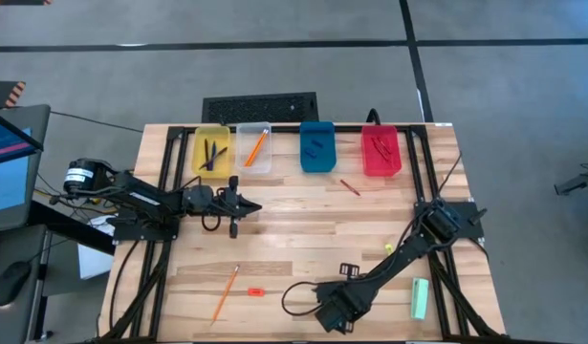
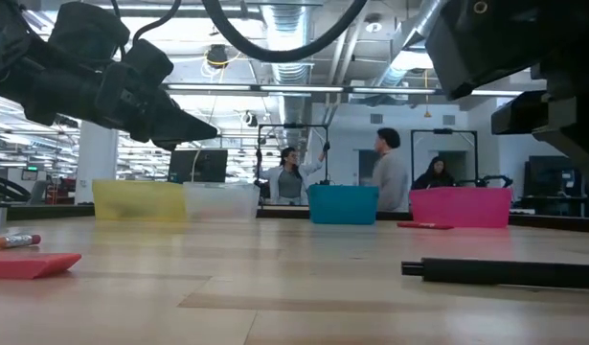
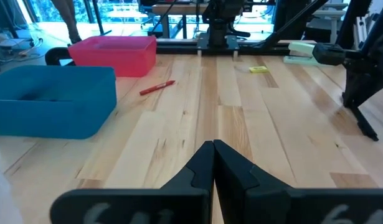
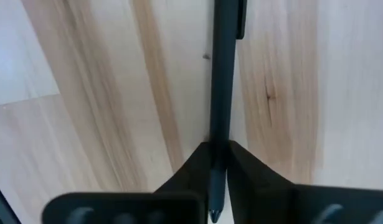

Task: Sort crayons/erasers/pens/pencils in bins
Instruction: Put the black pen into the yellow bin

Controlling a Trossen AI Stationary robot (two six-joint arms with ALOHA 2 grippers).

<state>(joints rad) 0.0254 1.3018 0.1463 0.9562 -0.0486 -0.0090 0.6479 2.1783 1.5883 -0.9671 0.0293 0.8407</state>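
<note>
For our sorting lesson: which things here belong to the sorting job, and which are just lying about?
Job: bins, pencil, crayon, red eraser, yellow eraser, pen in right pincer.
Lying about: green bar, black grille.

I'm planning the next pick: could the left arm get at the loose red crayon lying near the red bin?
Probably yes. The left pincer is shut and empty, and bare table lies between it and the red crayon; nothing blocks the path.
</note>
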